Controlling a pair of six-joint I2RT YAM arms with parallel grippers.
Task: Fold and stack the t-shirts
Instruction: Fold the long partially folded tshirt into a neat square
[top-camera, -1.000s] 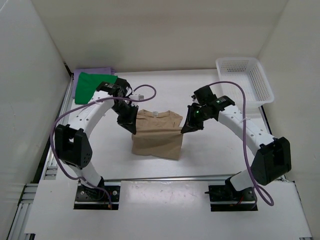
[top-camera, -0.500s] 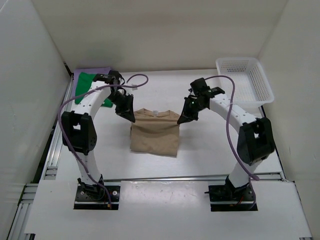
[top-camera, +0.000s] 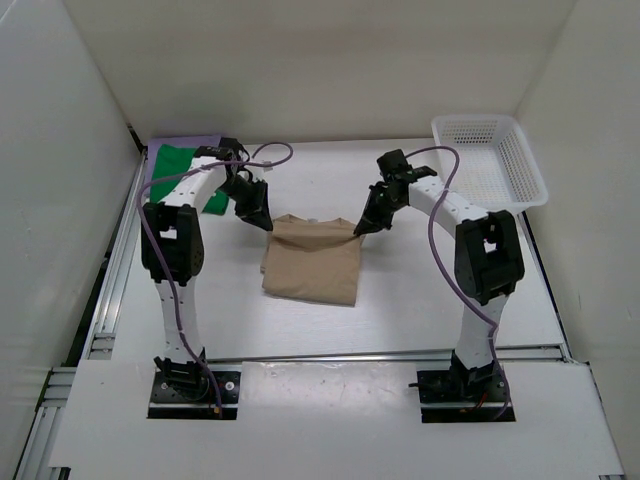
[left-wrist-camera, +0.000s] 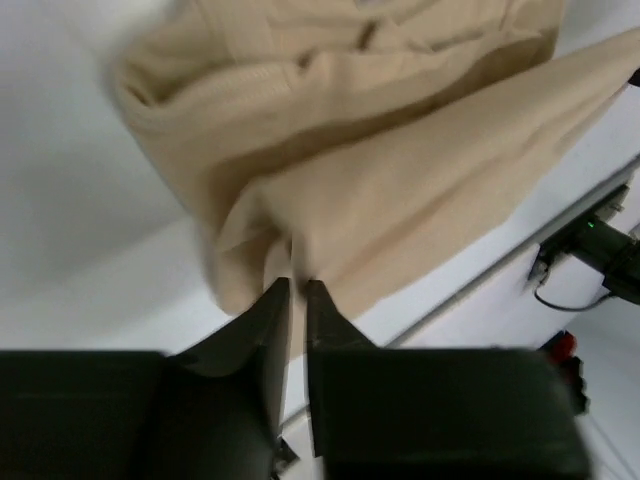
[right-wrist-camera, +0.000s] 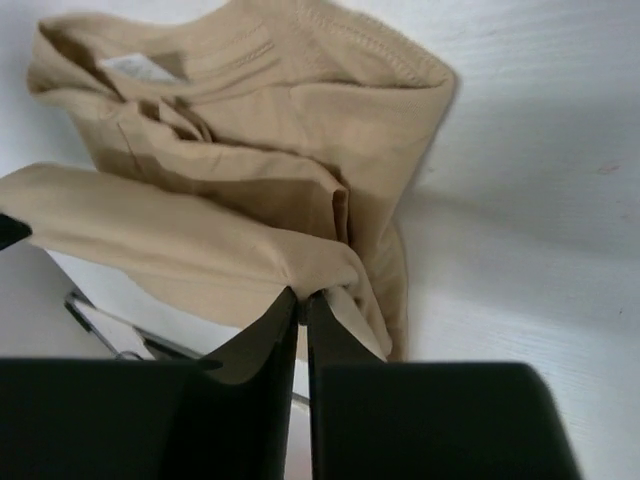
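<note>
A: Jaws of the left gripper and right gripper are seen nipped on the tan shirt, at its far corners, on the table.
B: Anything around?
A: Green shirt on purple shirt, far left, is partly hidden by the left arm; basket is set far right.

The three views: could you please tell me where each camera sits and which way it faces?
Top external: above and behind, looking down on the table; left arm and right arm show, reaching to the tan shirt.
Left wrist: on the left arm, looking past the left jaws, pinched on the shirt's edge.
Right wrist: on the right arm, looking past the right jaws, likewise pinched.
Shared: all three show the tan shirt.
</note>
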